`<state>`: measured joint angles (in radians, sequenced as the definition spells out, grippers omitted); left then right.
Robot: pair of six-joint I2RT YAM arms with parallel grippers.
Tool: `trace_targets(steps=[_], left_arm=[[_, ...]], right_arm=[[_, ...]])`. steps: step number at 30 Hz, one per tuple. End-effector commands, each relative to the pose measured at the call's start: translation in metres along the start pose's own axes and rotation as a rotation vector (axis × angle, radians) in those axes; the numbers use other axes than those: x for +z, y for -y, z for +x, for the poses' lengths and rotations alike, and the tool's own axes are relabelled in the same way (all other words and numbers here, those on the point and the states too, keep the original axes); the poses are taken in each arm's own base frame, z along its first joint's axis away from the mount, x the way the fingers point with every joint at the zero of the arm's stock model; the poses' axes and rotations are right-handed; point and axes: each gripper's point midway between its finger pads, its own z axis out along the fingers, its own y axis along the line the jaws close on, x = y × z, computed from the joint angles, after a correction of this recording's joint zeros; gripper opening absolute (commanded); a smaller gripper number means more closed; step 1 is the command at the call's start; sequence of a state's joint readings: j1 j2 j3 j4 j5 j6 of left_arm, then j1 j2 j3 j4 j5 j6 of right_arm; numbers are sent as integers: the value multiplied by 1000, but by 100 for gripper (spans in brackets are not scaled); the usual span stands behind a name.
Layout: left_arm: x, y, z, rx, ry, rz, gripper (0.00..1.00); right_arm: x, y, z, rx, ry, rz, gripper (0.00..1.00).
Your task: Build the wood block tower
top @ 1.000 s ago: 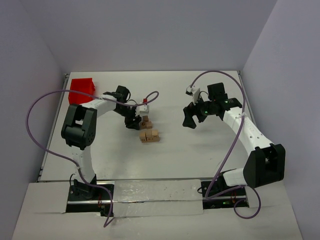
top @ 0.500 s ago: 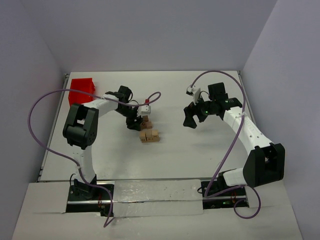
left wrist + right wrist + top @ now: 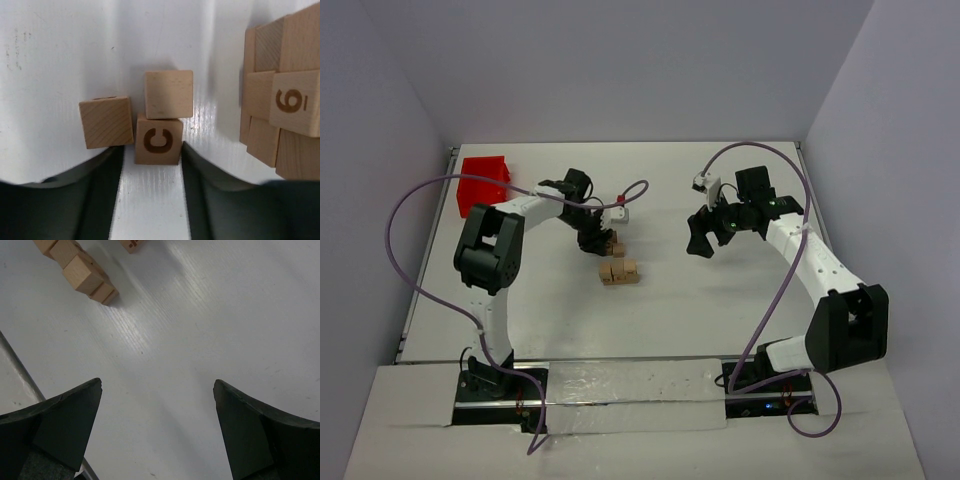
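Left gripper [image 3: 152, 151]: jaws part open astride lettered cube [image 3: 158, 141], nothing yet held; to be centred square on its side faces, the neighbouring cube [image 3: 106, 122] kept clear. Lettered cube: C face up, no long axis. Tower [image 3: 282, 110]: set on worktop [image 3: 60, 60] just right, axis judged upright. Right gripper [image 3: 157, 385]: wide, empty.

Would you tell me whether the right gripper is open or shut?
Open: the right gripper has its jaws wide apart, nothing between them.

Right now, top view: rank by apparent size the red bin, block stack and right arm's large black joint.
1. right arm's large black joint
2. red bin
3. block stack
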<state>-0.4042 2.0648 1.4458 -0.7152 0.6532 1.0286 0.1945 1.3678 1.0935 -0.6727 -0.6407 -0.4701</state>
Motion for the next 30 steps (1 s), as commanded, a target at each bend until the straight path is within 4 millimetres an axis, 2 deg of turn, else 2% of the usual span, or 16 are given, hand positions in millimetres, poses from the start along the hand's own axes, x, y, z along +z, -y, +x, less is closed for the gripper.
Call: trace_targets(steps=[1, 11, 15, 22, 28, 30], left_arm=[[2, -14, -14, 18, 14, -32, 45], [-2, -22, -21, 2, 32, -66, 11], [-6, -28, -25, 2, 34, -84, 2], [-27, -37, -26, -13, 39, -122, 0], [-64, -41, -30, -22, 38, -178, 0], [-77, -40, -37, -15, 45, -200, 0]], right_arm=[[2, 7, -4, -16, 16, 1, 100], [-1, 7, -3, -24, 19, 12, 100], [-3, 8, -3, -20, 19, 19, 100], [-9, 8, -2, -26, 30, 39, 100], [-20, 5, -4, -33, 45, 68, 100], [-25, 3, -5, -38, 52, 77, 100]])
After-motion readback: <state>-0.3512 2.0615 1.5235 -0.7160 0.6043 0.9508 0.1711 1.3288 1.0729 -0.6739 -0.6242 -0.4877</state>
